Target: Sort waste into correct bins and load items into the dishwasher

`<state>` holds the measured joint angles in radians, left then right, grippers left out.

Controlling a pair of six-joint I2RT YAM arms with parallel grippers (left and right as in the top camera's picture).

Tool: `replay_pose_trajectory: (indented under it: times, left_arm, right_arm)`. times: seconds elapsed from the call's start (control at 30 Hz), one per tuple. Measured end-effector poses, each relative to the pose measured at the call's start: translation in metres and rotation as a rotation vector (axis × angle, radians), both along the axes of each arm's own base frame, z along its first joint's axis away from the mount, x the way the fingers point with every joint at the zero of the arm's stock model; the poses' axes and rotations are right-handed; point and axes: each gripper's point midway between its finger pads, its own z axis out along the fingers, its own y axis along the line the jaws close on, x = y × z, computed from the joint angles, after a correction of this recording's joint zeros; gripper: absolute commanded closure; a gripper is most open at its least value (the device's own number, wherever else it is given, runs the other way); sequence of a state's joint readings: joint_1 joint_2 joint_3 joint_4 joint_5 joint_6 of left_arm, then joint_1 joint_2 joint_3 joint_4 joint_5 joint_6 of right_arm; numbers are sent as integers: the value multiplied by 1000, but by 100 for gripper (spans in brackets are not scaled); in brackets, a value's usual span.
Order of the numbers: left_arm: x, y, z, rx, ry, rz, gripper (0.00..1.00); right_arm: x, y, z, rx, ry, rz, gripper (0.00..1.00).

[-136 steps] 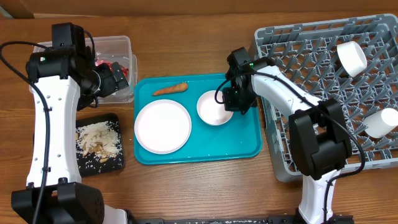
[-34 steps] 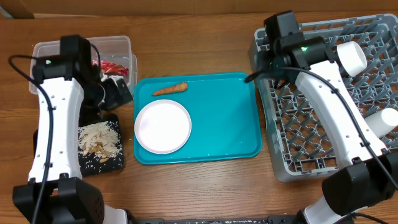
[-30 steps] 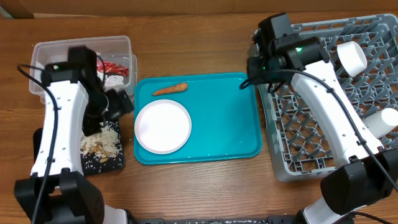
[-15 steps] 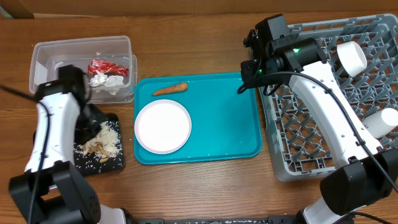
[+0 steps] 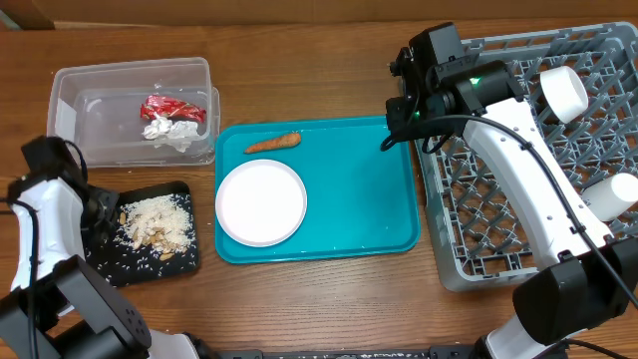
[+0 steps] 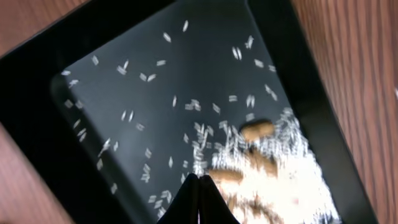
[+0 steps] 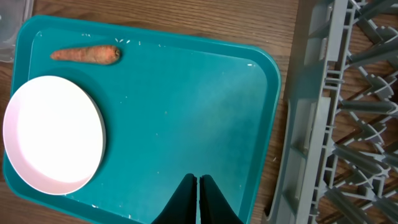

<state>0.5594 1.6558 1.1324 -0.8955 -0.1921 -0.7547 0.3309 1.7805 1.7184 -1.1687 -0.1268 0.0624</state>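
On the wooden table (image 5: 329, 299), a teal tray (image 5: 379, 199) lay in the middle, carrying a white round plate (image 5: 261, 202) on its left half and a small orange carrot stick (image 5: 273, 144) near its far left corner, apart from the plate. Left of the tray stood a clear plastic tub (image 5: 100, 90) holding a red crinkled wrapper (image 5: 159, 107) with a crumpled white tissue (image 5: 167, 130) touching it. Nearer the front sat a shallow black tray (image 5: 110, 264) with a heap of pale rice scraps (image 5: 155, 221) and loose grains scattered around it. The left end effector (image 6: 199, 179) hung over this black tray beside the heap, its fingers pinched together with nothing seen between them. The right end effector (image 7: 197, 179) hovered above the bare right part of the teal tray, also closed tight and empty. A grey dish rack (image 5: 498, 249) stood just right of the teal tray, with a white cup (image 5: 563, 92) near its far edge and a second white vessel (image 5: 613, 195) at its right side.
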Motion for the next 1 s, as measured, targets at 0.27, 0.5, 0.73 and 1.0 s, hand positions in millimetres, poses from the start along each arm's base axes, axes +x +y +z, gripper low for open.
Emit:
replay_pose_trajectory:
  times: [0.27,0.5,0.73,1.0]
  left_arm:
    - [16,7,-21,36,-109,16,96]
    - [35,16,-32,52,-162,12,96]
    - [46,18,-63,19,-160,11,96]
    - [76,20,-61,4,-290,-13,96]
  right_arm:
    - [0,0,0,-1,-1,3,94]
    - [0,0,0,-1,1,2,95]
    - [-1,0,0,-3,4,3,95]
    - [-1,-1,-1,-3,5,3,95]
